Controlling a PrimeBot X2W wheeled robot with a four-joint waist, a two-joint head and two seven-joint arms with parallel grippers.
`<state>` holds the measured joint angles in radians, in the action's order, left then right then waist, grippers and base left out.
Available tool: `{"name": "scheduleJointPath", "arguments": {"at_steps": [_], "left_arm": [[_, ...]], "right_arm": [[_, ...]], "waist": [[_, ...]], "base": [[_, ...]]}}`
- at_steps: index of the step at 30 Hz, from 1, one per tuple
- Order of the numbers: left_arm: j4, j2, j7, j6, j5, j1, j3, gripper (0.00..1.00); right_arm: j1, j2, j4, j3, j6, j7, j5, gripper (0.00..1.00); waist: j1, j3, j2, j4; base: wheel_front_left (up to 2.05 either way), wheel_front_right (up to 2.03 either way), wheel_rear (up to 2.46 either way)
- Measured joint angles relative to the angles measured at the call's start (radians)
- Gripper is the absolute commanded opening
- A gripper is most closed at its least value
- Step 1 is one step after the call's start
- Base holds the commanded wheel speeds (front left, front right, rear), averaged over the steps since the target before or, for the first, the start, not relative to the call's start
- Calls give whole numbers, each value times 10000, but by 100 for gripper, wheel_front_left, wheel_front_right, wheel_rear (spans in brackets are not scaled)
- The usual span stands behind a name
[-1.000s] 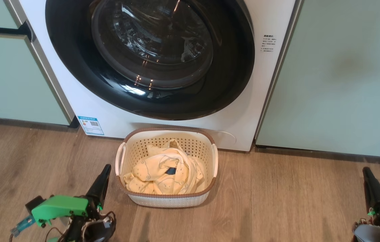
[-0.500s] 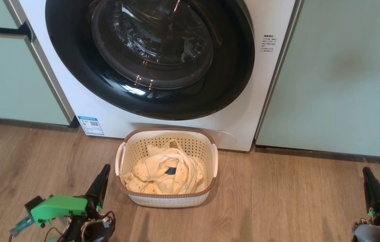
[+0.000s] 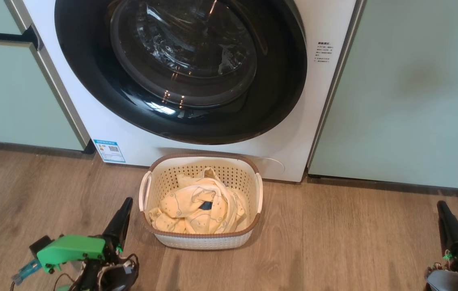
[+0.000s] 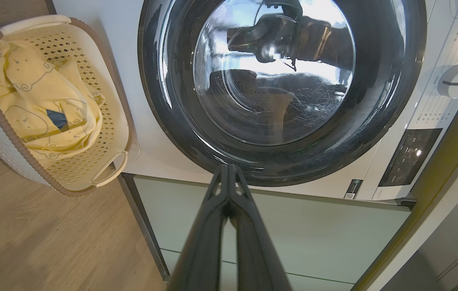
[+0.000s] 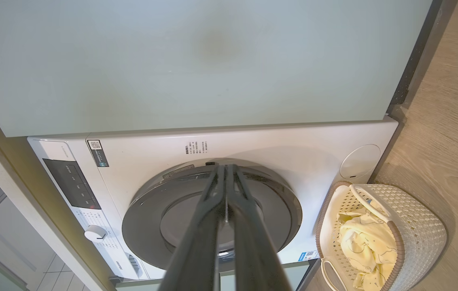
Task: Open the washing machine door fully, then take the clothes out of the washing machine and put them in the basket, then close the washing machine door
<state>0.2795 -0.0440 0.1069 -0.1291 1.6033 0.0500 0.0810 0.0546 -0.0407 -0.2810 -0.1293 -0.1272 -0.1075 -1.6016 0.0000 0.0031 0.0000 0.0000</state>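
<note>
left hand (image 3: pixel 127 202) fingers pressed together, pinching nothing. it is held well above the wood floor (image 3: pixel 334 242), out in front of the washing machine (image 3: pixel 326 101), toward its left side. right hand (image 3: pixel 441 205) is likewise pressed together and empty, out beyond the machine's right edge.

washing machine door (image 3: pixel 91 81) looks flush against the machine front. through the glass i see drum and reflections, and cannot make out any fabric for certain.

basket (image 3: pixel 202 155) stands on the floor just in front of the machine's lower panel; touching or not, cannot tell. clothes (image 3: pixel 196 210) lie heaped inside it, below the rim.

judgement: all three steps look done.

handling, judged:
- clothes: soft, light, limp. they will drape and trail, not hold shape. best pinched at a raised fold on top of the heap, clear of the perforated wall.
- door: rigid, hinged, with a glossy ring that is likely slippery under the fingers. the bulging glass is no place to press. take it at the ring's outer edge; a handle recess is not made out.
</note>
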Motion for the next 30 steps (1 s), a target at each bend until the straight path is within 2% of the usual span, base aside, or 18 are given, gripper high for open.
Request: {"name": "scheduleJointPath", "arguments": {"at_steps": [30], "left_arm": [[-2,0,0,0,0,0,4,0]], "right_arm": [[0,0,0,0,0,0,0,0]], "waist": [[0,0,0,0]], "base": [[0,0,0]]}}
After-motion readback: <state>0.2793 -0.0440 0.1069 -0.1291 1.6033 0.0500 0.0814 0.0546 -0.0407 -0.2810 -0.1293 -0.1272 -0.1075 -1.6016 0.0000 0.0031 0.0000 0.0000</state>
